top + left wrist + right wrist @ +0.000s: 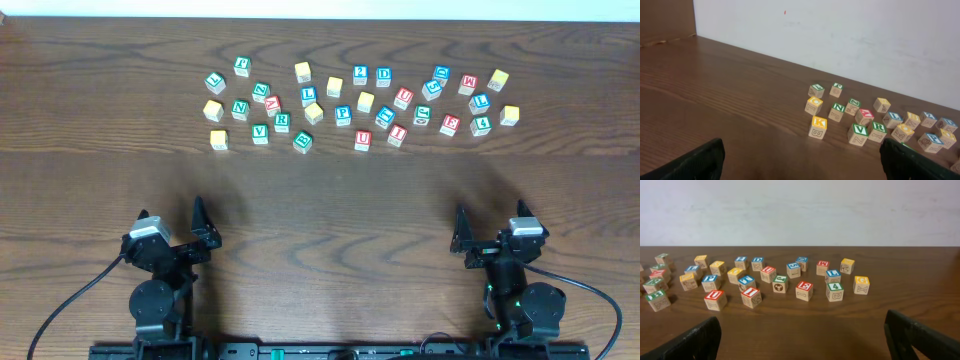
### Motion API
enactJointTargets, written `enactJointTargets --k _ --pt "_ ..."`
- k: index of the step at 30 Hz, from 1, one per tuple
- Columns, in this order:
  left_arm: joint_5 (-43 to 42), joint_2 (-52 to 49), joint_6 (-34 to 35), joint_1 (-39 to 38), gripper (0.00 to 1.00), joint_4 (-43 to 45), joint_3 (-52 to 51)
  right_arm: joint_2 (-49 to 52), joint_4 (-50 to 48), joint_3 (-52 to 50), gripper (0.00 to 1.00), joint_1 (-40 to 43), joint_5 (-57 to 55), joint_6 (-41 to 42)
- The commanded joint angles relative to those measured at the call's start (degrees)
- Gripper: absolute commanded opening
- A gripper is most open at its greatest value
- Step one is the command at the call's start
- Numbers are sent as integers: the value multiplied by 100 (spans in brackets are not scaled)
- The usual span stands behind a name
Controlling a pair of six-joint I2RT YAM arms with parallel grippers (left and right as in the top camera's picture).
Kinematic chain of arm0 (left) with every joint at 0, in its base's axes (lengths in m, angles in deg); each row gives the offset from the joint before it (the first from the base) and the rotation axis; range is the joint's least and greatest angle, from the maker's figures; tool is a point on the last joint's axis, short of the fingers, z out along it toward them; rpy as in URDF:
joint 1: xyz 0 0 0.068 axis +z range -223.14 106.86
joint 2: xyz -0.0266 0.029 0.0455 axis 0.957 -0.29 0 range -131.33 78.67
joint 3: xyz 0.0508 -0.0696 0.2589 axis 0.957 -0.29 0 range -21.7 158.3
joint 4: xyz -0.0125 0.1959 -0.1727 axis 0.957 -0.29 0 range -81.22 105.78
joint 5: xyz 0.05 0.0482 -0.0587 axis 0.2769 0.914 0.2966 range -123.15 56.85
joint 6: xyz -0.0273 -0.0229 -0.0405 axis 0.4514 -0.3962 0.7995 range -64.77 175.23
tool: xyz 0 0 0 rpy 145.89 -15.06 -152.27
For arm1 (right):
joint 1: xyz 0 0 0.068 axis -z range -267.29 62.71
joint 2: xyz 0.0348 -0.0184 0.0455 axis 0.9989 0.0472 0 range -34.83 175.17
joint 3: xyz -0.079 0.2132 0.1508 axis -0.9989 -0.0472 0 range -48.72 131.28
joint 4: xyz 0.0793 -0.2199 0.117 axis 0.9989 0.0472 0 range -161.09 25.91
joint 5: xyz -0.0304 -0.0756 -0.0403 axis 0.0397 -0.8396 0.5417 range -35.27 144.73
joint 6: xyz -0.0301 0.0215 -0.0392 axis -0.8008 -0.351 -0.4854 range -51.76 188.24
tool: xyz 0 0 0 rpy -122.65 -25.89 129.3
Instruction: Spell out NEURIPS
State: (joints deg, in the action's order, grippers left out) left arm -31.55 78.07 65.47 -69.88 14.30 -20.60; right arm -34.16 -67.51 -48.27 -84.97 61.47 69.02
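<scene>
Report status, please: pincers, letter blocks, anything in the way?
Left pincer and right pincer open, empty. Letter blocks scattered at far side, no word lined up yet. Nothing in the way.

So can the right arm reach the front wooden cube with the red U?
Probably yes: the red-U wooden cube sits out front, with only bare table between it and the open right gripper.

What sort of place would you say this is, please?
Probably a robotics lab bench: a left arm and a right arm mounted at the edge of a dark wooden table, alphabet cubes scattered on it, and a plain white wall behind.
</scene>
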Motion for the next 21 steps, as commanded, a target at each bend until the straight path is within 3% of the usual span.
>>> enactJointTargets --k 1,21 --pt "57 33 -79 4 98 -256 -87 -17 9 -13 99 31 46 -63" --pt "57 33 -79 4 98 -256 -87 -17 9 -13 99 31 -291 -66"
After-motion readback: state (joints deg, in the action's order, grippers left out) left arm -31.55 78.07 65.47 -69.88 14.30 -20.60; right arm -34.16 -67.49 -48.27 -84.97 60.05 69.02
